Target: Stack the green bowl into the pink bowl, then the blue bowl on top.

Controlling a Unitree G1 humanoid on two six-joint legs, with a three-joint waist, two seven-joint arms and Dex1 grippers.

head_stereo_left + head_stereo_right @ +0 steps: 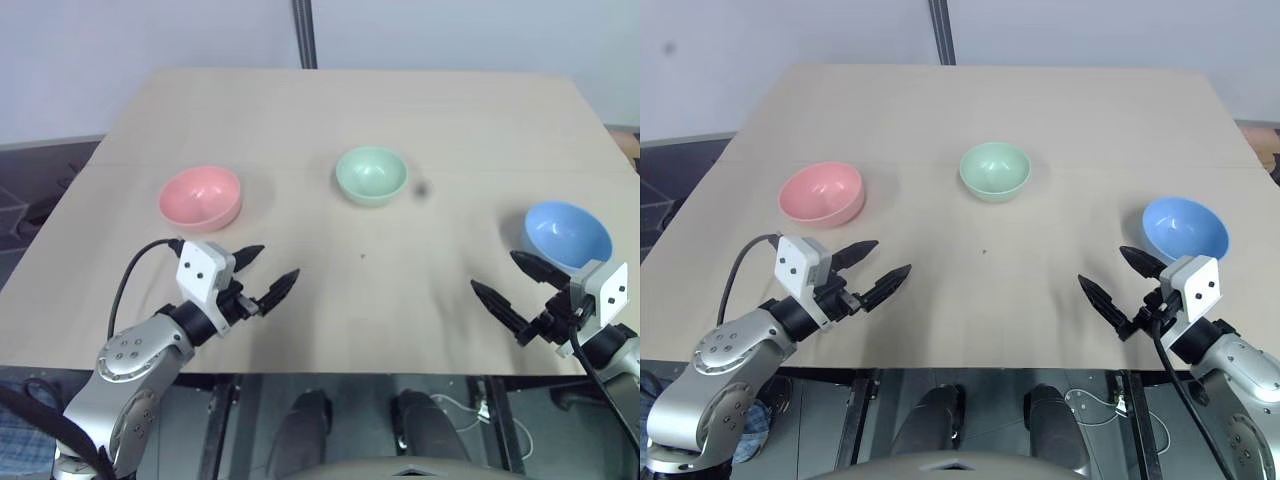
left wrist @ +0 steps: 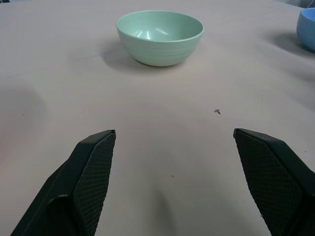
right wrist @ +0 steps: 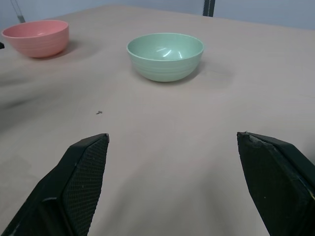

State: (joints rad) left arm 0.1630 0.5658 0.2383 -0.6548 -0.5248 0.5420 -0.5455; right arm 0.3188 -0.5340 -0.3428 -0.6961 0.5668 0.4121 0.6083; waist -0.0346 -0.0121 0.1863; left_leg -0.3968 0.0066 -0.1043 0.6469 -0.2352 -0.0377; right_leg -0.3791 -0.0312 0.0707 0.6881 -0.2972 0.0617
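Three bowls stand apart on the tan table (image 1: 330,110). The pink bowl (image 1: 201,197) sits at the left, the green bowl (image 1: 371,176) in the middle farther back, and the blue bowl (image 1: 568,235) at the right. My left gripper (image 1: 266,270) hovers open and empty just in front of the pink bowl, pointing toward the table's middle. My right gripper (image 1: 508,283) is open and empty beside the blue bowl, on its near left side. The green bowl (image 2: 160,37) lies ahead of the left fingers (image 2: 91,172), and the right wrist view shows the green bowl (image 3: 165,55) and the pink bowl (image 3: 36,38).
A small dark speck (image 1: 363,256) lies on the table between the grippers. A dark pole (image 1: 306,32) rises behind the far edge. The table's near edge (image 1: 330,370) runs just under both arms.
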